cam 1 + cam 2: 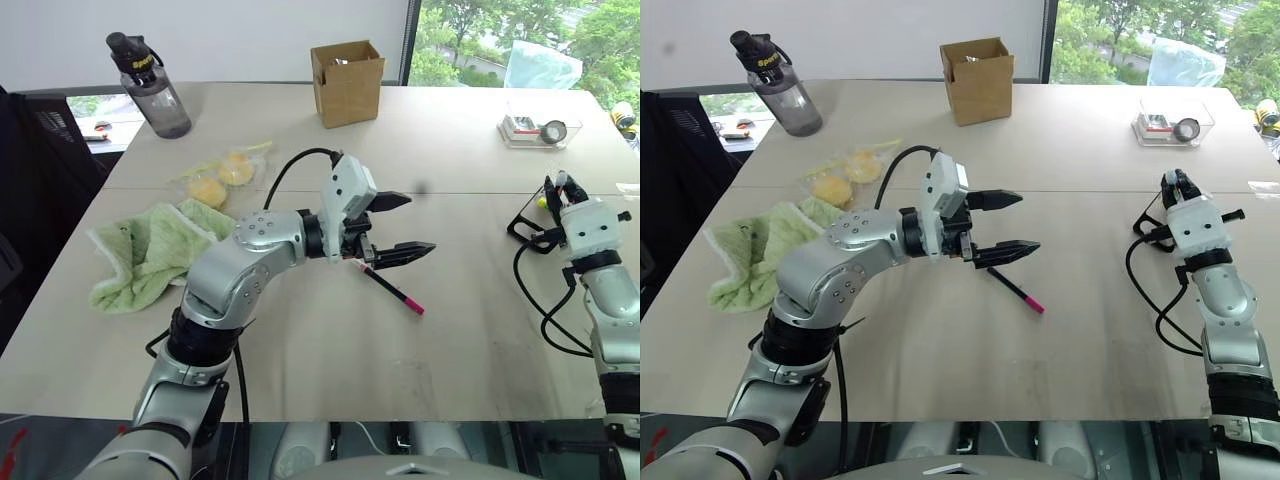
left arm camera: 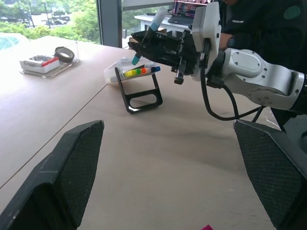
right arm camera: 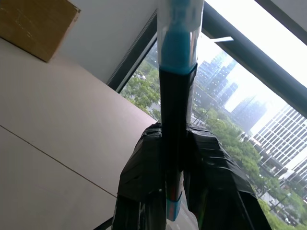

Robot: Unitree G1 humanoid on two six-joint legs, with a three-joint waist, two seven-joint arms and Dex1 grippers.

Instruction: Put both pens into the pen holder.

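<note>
1. Risk first: the right gripper (image 2: pixel 144 45), at the right edge of the head views, is clamped shut on the blue-capped pen (image 3: pixel 175 96), and the pen holder (image 2: pixel 139 84) sits on the table close below and beyond it. The holder's openings look narrow from here, so I judge that a pen coming in at the wrong tilt could jam on the frame or push the light holder along the table.
2. Slipping is a second worry: the pen is pinched low on its barrel, with most of its length standing free above the fingers, so a knock against the holder could twist it out of line.
3. Pink-ended pen (image 1: pixel 392 288) lies flat at the centre of the head views, just below the left gripper (image 1: pixel 398 226), whose jaws stand wide apart and empty above it. A low sweep of that arm could roll the pen away across the table (image 1: pixel 450 340).
4. Left wrist view gives what the head views hide: the holder's black frame, its row of coloured caps, and the blue pen angled above it.
5. Right wrist view shows the grip itself, both fingers pressed against the black barrel.
6. Head views alone show the pink-ended pen's full length.
</note>
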